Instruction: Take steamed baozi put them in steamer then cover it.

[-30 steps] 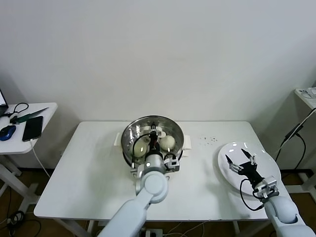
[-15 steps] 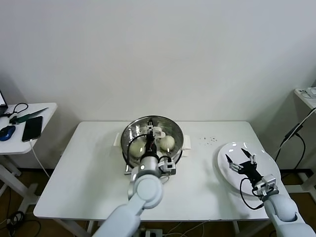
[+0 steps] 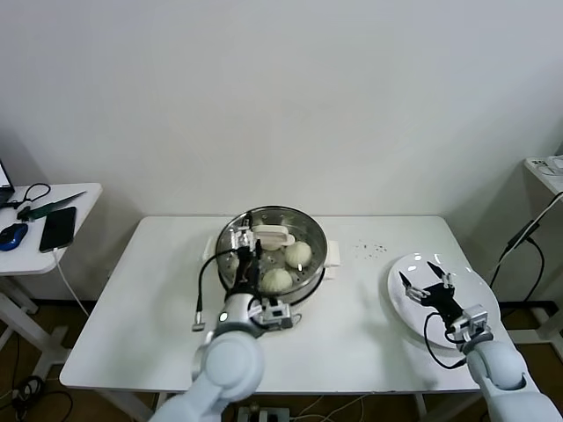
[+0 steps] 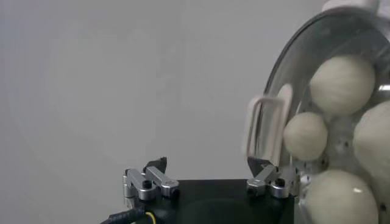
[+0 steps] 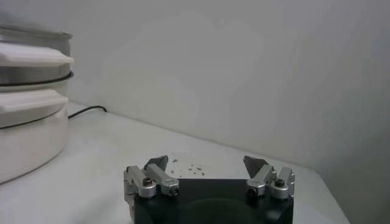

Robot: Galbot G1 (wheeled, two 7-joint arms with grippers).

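The steamer [image 3: 315,274] stands at the table's centre, with the cover [image 3: 274,235] lying on it, cream-white handle up. Baozi [image 3: 299,253] show through the glass; in the left wrist view several baozi [image 4: 342,84] show under the cover [image 4: 283,106]. My left gripper [image 3: 249,252] is open and empty over the steamer's left part, just left of the handle; it is open in the left wrist view [image 4: 206,163] too. My right gripper [image 3: 428,283] hangs open and empty over the bare white plate [image 3: 466,308]. It also shows in the right wrist view [image 5: 206,163].
Crumbs [image 3: 369,250] lie on the table between steamer and plate. The steamer's white base [image 5: 27,131] shows far off in the right wrist view. A side table at left holds a phone [image 3: 59,227], a mouse and cables. The plate sits near the table's right front edge.
My left gripper has moved left off the cover's handle, and its arm has swung left. The cover stays on the steamer. The right arm has barely moved.
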